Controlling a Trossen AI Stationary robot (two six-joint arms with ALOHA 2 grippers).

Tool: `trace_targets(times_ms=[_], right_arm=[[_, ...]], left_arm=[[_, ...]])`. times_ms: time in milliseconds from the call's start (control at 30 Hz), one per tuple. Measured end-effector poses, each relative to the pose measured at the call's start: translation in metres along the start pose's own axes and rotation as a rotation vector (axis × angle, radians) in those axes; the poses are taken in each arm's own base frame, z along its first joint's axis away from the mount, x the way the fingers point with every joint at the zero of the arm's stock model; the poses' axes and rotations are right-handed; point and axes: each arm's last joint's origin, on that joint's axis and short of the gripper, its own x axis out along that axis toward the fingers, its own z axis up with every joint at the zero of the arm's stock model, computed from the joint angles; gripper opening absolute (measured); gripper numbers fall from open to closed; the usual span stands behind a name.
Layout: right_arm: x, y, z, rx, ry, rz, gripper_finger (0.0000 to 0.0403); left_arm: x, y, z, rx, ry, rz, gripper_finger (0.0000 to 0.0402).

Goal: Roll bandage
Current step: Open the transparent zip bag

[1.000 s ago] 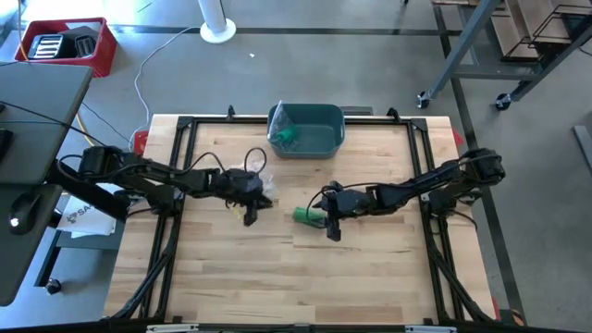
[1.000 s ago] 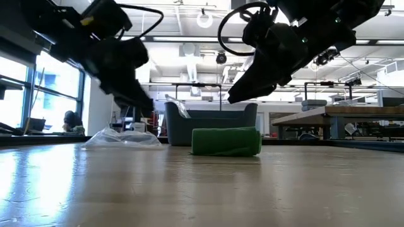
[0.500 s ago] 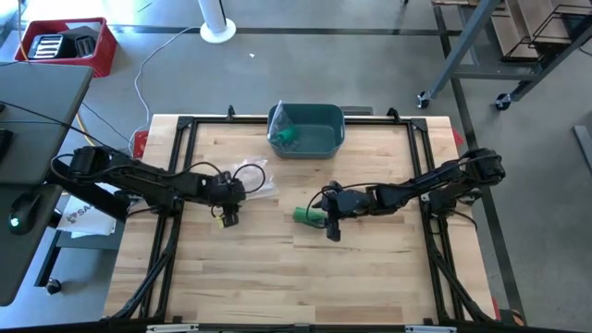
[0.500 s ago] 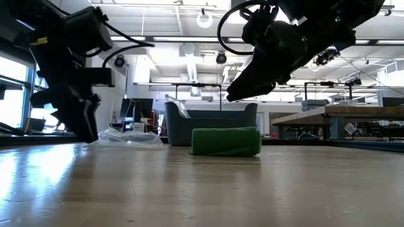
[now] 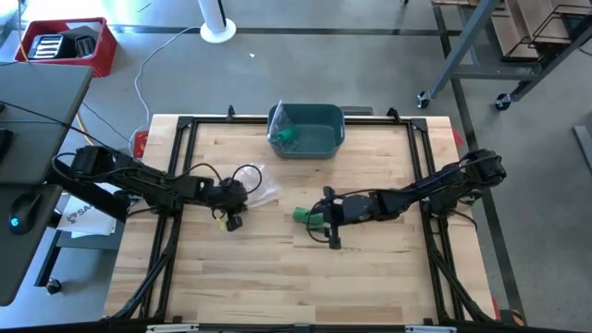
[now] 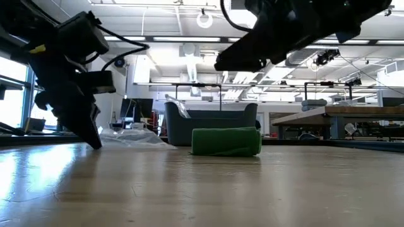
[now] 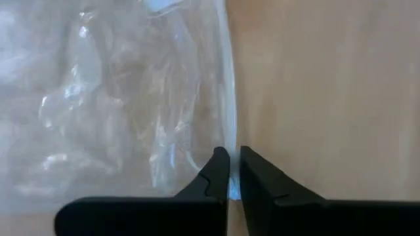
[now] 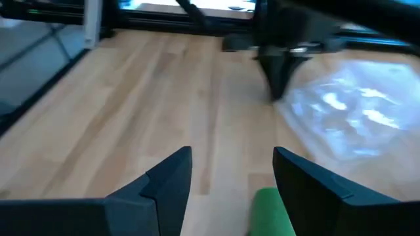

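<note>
bandage roll (image 5: 306, 215): table (image 5: 370, 277) centre | bin (image 5: 319, 139): behind it, far edge | plastic bag (image 5: 257, 188): left of roll

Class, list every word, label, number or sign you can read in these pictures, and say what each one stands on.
"SA": partial black letters on the white sheet lying left of the table, under the left arm in the high view; the rest is hidden or too small to read.
Red crate contents: any labels are too small to read.
Green bandage roll, teal bin, clear plastic bag: no text shows.
</note>
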Motion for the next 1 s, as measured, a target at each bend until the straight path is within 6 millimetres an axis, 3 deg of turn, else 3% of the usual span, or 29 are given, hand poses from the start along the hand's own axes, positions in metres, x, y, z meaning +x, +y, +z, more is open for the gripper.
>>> trace_targets(times_ms=[233, 400, 700, 867, 1000], right_arm=[[0.008, 0.003, 0.025, -0.082, 0.008, -0.028, 0.0206], [0.03, -0.001, 0.032, -0.198, 0.025, 0.021, 0.02], [0.072, -0.015, 0.04, -0.254, 0.065, -0.009, 0.015], [0.077, -0.015, 0.04, -0.251, 0.099, 0.055, 0.0131], [0.077, -0.015, 0.039, -0.224, 0.108, 0.066, 0.0072]], left_arm=[[-0.009, -0.019, 0.026, -0.109, -0.134, -0.173, 0.0011], [-0.022, -0.037, 0.048, -0.109, -0.197, -0.262, 0.0009], [-0.04, -0.06, 0.066, -0.081, -0.254, -0.35, 0.0011], [-0.044, -0.065, 0.07, -0.06, -0.273, -0.361, 0.0012], [-0.046, -0.064, 0.072, -0.054, -0.301, -0.338, 0.0012]])
